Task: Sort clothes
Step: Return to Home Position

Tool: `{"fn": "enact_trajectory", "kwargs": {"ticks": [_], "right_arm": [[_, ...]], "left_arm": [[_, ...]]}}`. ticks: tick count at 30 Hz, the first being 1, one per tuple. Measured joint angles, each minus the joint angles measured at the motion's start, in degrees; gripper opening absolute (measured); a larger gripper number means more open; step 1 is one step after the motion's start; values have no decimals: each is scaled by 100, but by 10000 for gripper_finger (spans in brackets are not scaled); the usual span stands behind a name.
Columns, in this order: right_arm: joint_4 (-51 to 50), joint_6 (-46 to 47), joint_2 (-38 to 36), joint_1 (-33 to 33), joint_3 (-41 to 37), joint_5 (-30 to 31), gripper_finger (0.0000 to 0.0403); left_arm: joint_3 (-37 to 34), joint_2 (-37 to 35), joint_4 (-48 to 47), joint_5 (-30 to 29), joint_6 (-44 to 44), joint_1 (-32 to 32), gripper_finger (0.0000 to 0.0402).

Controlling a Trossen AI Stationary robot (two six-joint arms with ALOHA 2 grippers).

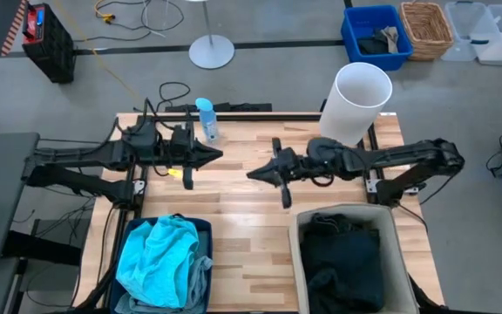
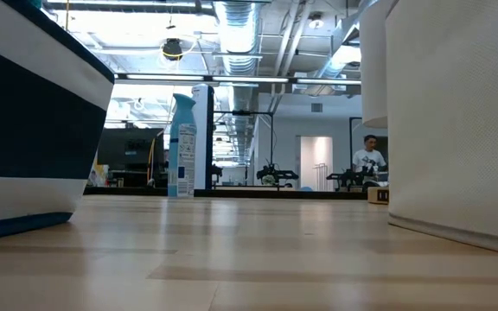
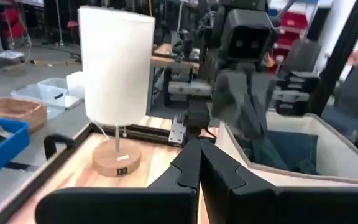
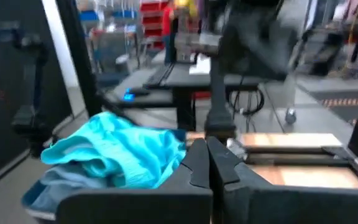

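Note:
A bright turquoise garment lies on a pale dusty blue one in the dark blue bin at the table's near left; both show in the right wrist view. Black and dark teal-black garments lie in the beige bin at the near right. My left gripper is shut and empty above the table's far left, pointing right. My right gripper is shut and empty above the table's middle, pointing left. Both stand clear of the bins.
A white lamp stands at the far right of the table, and a blue spray bottle at the far middle. A blue plastic crate with small cloth pieces and a wicker basket sit on the floor beyond. Bare wood lies between the bins.

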Motion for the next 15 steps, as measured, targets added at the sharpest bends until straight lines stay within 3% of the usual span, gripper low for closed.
{"fn": "enact_trajectory", "kwargs": {"ticks": [4,9,15], "right_arm": [[777,-18,-202,-160,-769,-313,0],[1069,32,-466,-332,-1642,-489,0],[2756,122,-708,-518,-3191,-527,0]], "left_arm": [[-1040,-287,985,183,-378,138,1],[-1956,-412,1120,203,-599,273,0],[-3052,-469,1978,243,-642,597,0]]}}
